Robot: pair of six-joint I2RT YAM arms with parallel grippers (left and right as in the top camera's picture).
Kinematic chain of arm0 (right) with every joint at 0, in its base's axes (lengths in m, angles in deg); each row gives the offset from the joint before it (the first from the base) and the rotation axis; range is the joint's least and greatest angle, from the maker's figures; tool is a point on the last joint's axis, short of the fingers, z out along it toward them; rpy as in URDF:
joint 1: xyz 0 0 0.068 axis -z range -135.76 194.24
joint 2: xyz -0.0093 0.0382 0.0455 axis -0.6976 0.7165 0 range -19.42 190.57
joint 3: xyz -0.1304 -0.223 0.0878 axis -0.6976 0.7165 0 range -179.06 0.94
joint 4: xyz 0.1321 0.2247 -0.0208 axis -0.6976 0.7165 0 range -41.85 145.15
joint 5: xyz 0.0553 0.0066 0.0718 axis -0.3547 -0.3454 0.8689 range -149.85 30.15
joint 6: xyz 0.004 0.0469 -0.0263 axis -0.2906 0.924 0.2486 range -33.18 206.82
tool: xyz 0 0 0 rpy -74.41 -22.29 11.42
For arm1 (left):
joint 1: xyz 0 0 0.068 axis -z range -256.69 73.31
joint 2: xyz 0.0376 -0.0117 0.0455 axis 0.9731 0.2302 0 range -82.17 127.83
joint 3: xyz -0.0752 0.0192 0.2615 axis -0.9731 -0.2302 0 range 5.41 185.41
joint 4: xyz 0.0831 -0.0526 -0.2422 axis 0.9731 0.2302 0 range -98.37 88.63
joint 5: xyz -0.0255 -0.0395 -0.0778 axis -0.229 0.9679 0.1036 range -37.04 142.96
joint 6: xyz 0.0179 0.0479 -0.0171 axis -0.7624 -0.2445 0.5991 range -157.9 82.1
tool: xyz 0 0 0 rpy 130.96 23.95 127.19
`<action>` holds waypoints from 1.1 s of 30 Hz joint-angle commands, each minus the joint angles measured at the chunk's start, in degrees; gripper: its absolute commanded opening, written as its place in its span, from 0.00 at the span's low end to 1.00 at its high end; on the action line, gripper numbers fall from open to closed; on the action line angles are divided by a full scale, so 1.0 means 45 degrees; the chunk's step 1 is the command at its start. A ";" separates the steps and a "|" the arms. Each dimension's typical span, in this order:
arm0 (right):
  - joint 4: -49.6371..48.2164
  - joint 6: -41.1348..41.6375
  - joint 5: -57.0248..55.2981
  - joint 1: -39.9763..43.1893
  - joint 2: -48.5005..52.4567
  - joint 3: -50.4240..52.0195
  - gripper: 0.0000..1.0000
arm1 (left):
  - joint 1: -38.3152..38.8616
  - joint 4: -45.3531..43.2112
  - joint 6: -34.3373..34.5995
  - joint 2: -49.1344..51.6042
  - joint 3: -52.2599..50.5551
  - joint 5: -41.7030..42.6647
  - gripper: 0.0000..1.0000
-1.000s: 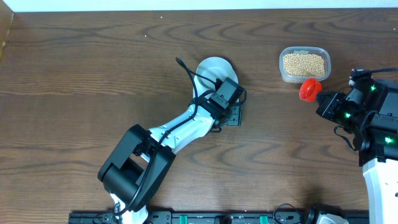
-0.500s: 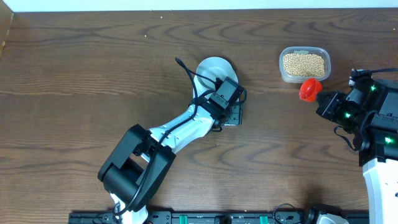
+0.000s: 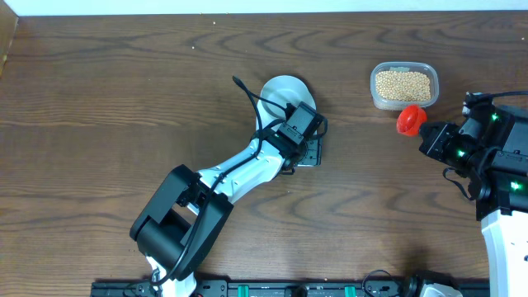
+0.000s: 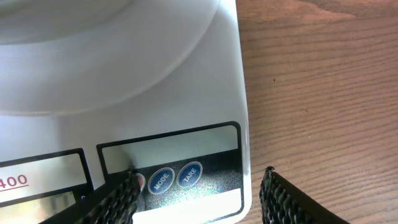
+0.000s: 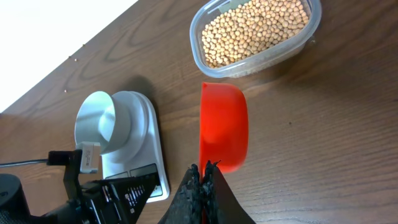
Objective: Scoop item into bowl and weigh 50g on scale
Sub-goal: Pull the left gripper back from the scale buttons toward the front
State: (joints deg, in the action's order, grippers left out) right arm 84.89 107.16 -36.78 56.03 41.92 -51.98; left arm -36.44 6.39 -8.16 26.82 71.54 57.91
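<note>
- Beige-yellow round beans (image 3: 403, 84) fill a clear rounded-rectangular plastic tub (image 3: 375, 100) at about 2 o'clock on the dark wooden table (image 3: 99, 124).
- Well apart from them, near the table's middle, a small round pale blue-white bowl (image 3: 279, 87) stands on the far half of a white rectangular digital scale (image 5: 146, 143).
- The scale's grey display and its round MODE and TARE buttons lie at 6 o'clock of the bowl. The reading cannot be made out.
- The left gripper (image 4: 199, 198) hangs low over the scale's front edge, jaws spread and grasping nothing. One of its fingers (image 4: 121, 196) is at the leftmost button. The other is past the scale's 3 o'clock edge, over bare wood.
- The right gripper (image 5: 202, 173) is clenched on the handle of a red plastic scoop (image 5: 224, 124).
- The scoop sits just beside the tub at its 6 o'clock, outside the rim and clear of the beans.
</note>
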 commanded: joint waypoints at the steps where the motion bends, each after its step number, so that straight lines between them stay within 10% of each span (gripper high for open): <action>1: 0.0034 -0.0151 -0.0102 0.0073 -0.0107 -0.0321 0.01 | 0.0073 0.0024 -0.0015 0.1263 -0.0476 0.0316 0.65; 33: 0.0063 -0.0476 -0.0112 0.0073 -0.0107 -0.0321 0.01 | 0.0058 0.2152 -0.1564 -0.5047 -0.0476 0.0602 0.76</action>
State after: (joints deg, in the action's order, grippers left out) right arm 85.17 106.62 -36.87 56.03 41.92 -51.98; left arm -36.29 13.52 -13.19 3.63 69.20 60.78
